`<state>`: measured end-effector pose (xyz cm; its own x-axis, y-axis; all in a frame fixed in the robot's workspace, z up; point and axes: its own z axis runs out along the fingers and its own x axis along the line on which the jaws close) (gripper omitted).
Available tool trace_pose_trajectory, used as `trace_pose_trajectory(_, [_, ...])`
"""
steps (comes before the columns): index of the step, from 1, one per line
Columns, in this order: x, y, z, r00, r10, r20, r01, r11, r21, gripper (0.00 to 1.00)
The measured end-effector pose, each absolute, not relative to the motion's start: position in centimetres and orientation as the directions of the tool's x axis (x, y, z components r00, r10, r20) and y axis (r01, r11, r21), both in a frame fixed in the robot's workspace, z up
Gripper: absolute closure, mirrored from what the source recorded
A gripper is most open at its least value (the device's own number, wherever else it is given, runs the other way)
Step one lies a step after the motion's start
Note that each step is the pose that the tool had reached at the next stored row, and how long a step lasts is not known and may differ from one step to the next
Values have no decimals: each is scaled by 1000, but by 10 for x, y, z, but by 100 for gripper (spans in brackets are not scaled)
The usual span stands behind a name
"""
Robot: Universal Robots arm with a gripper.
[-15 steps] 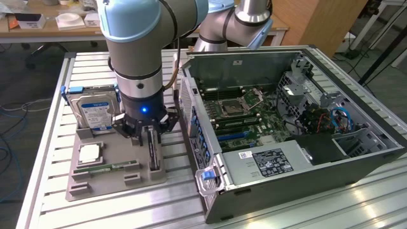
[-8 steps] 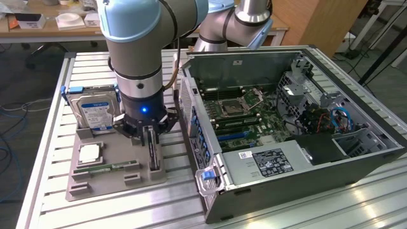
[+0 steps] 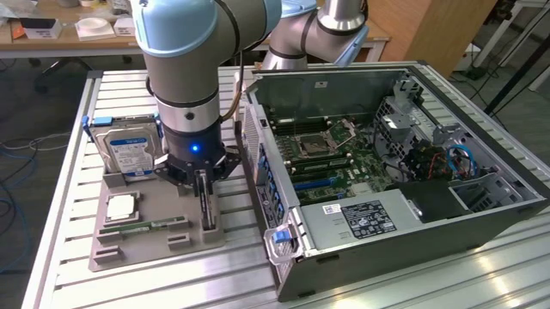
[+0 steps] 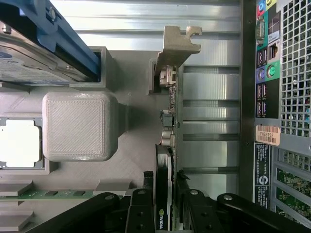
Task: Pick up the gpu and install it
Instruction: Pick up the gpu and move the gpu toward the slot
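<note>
Aluminium slats form the desk (image 3: pixel 64 187). The open computer case (image 3: pixel 404 254) lying on it serves as the landmark, with its motherboard facing up and its expansion slots unfilled. Beside the case, on the exterior view's left, the arm (image 3: pixel 185 77) comes straight down over a grey printed holder (image 3: pixel 146 251). The holder sits on the desk just off the case's port panel.

A silver hard drive (image 3: pixel 129 151) stands on the holder at the side well away from the case. A processor chip (image 3: pixel 120 206) lies flat on that same far side, and a green RAM stick stands on edge in slots, reaching from there toward the gpu.

The gpu (image 4: pixel 168 138) stands on edge in the holder's slot nearest the case. It runs parallel to the port panel, near it but apart, with a strip of bare desk between them. Its metal end bracket (image 4: pixel 180 41) is at the end away from the fingers (image 4: pixel 140 211). These stand apart, one at each face of the card and close against it, though no squeeze on it can be made out.

By my reading the pick-up is the step in hand, at the point of taking hold, and nothing is installed. Whatever follows calls for a square, firm hold on so thin a card, and care for the narrow gap to the case.
</note>
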<state>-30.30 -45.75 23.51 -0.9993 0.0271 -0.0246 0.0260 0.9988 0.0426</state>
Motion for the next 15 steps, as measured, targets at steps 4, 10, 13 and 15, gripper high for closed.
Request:
trace_pose_trajectory(4, [-303,-458,235,-999,27,-24,26,999,43,69])
trace_pose_trajectory(10, [-303,-458,235,-999,27,-24,26,999,42,71])
trace_pose_trajectory(13, [-303,-458,235,-999,27,-24,26,999,42,74])
trace_pose_trajectory(15, [-303,-458,235,-999,27,-24,26,999,43,74])
